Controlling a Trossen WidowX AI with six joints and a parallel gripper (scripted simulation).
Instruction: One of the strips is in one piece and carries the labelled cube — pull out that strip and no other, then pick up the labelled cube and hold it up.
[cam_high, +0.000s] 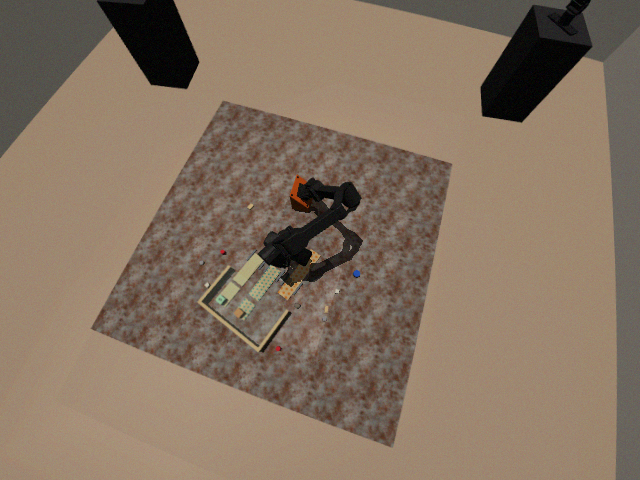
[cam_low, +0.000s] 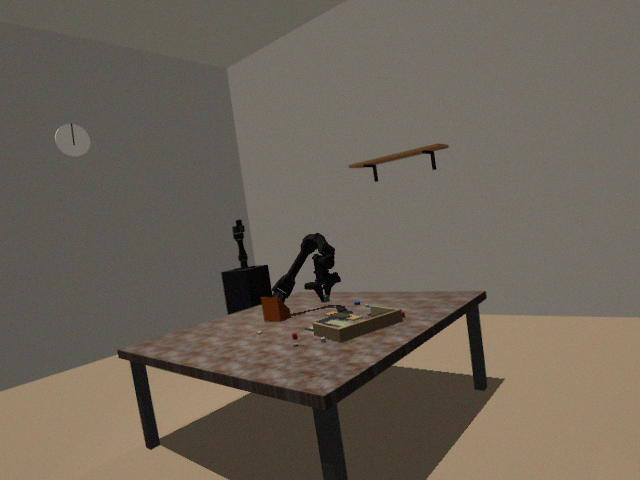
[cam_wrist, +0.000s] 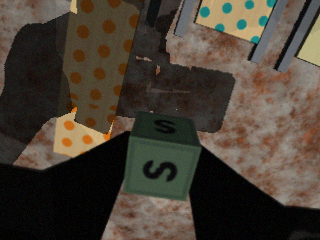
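Observation:
My gripper (cam_wrist: 160, 144) (cam_low: 325, 296) is shut on a green cube (cam_wrist: 160, 170) marked with a black S, and holds it a little above the table. Below it, an orange-dotted cream strip (cam_wrist: 97, 60) (cam_high: 288, 290) lies pulled out on the table, mostly in the arm's shadow. A teal-dotted strip (cam_wrist: 232, 14) (cam_high: 263, 283) lies between grey rails (cam_wrist: 181, 20) in the low tan frame (cam_high: 238, 331) (cam_low: 356, 330). In the overhead view the arm hides the held cube.
In the frame lie a plain cream strip (cam_high: 247, 268), a small green cube (cam_high: 222, 298) and an orange cube (cam_high: 239, 312). Small red (cam_high: 278, 348) and blue (cam_high: 356, 273) bits are scattered on the table. The arm's orange base (cam_high: 298, 195) (cam_low: 273, 310) stands behind.

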